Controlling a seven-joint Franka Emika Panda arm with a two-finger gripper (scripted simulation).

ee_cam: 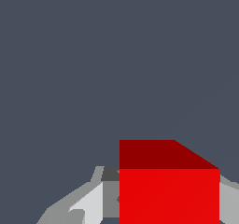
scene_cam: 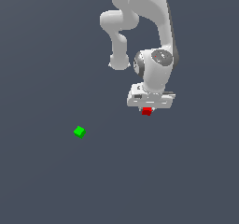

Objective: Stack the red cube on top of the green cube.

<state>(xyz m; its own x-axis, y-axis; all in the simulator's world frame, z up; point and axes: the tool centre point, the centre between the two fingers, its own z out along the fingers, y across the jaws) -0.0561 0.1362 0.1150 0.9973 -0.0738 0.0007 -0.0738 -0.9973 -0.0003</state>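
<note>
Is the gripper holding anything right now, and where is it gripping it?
Yes. The gripper holds the red cube between its fingers, which press on two opposite side faces. The green cube lies apart, unheld.

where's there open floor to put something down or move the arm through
Nearly all the grey floor is bare. The widest free patches lie around the green cube and between it and the red cube. The only crowded spot is beneath the gripper, where the red cube sits between its fingers.

Bright red cube [scene_cam: 147, 111], bright green cube [scene_cam: 80, 132], white hand [scene_cam: 149, 107], plain dark grey-blue ground [scene_cam: 42, 181].
</note>
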